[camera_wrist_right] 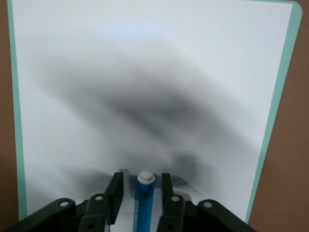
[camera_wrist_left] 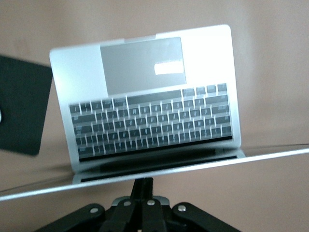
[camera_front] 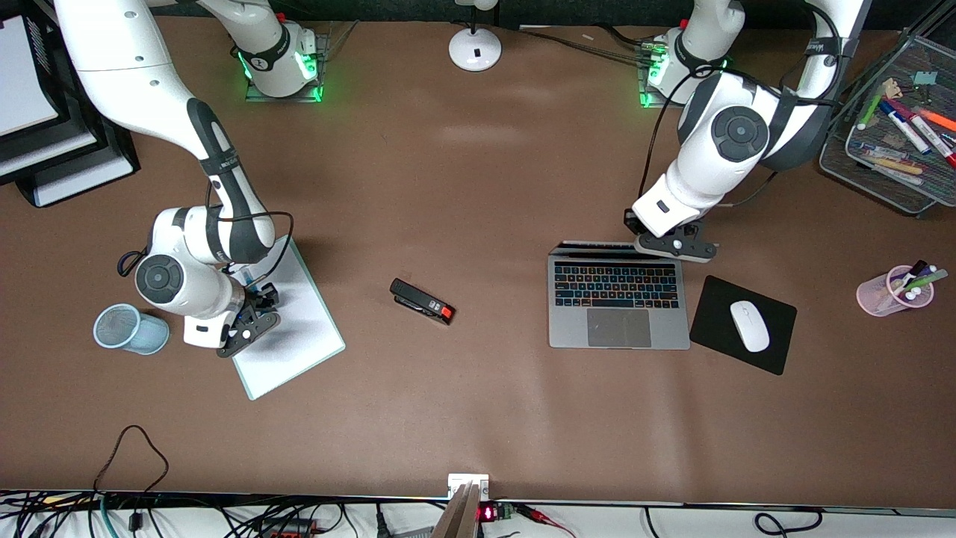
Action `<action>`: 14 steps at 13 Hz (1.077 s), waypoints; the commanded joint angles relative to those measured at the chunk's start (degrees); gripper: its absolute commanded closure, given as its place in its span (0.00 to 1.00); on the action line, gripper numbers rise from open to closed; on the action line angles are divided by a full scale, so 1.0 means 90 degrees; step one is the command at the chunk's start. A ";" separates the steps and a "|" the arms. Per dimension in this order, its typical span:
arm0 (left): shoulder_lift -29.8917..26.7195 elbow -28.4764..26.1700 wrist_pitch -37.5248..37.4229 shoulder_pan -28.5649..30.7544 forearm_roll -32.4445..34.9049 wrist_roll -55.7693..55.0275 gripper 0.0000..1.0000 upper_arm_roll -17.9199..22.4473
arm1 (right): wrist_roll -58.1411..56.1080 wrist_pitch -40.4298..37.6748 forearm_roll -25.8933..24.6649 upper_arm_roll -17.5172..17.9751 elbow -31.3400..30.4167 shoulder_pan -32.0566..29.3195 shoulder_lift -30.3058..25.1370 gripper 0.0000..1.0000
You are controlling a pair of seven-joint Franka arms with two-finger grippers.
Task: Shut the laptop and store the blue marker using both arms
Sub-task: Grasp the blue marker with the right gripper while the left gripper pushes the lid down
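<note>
Brown table [camera_front: 478, 187], laptop [camera_front: 618, 306], mouse pad [camera_front: 717, 314], stapler [camera_front: 422, 301], whiteboard [camera_front: 299, 329]

Open silver-grey laptop [camera_front: 618, 302] lies at the black mouse pad's [camera_front: 718, 315] nine o'clock; left gripper [camera_front: 676, 245] over its lid.

The right arm is extended from its base and bent down toward the right arm's end of the table, its wrist turned downward. The right gripper [camera_wrist_right: 140, 193] is held low, its two black fingers [camera_wrist_right: 115, 191] spread apart with a gap left on either side of what lies between them.

The left arm is folded at the elbow, its wrist angled downward. The left gripper [camera_front: 676, 245] is held up, its fingers pressed together.
</note>
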 commanded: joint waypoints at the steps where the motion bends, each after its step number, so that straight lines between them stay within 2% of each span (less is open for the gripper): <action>1: 0.0396 0.0166 0.0743 0.0072 0.0150 0.0077 1.00 -0.0016 | -0.0129 0.0032 0.0087 -0.0003 0.0115 -0.0011 0.0144 0.68; 4: 0.0963 0.0761 0.0814 0.0082 0.0150 0.0077 1.00 -0.0007 | -0.0129 0.0032 0.0087 -0.0013 0.0193 -0.0021 0.0193 0.74; 6: 0.1237 0.1035 0.0814 0.0082 0.0150 0.0077 1.00 0.0003 | -0.0129 0.0032 0.0107 -0.0013 0.0203 -0.0021 0.0193 0.82; 8: 0.1462 0.1231 0.0824 0.0082 0.0150 0.0077 1.00 0.0023 | -0.0061 -0.0016 0.0136 -0.0013 0.0309 -0.0031 0.0135 0.98; 11: 0.1900 0.1640 0.0834 0.0101 0.0160 0.0077 1.00 0.0032 | -0.0090 -0.0745 0.0136 -0.0023 0.0835 -0.0108 0.0096 1.00; 14: 0.2350 0.1973 0.1028 0.0082 0.0452 0.0077 1.00 0.0033 | -0.0420 -0.1714 0.0262 -0.0003 0.1354 -0.0372 -0.0323 1.00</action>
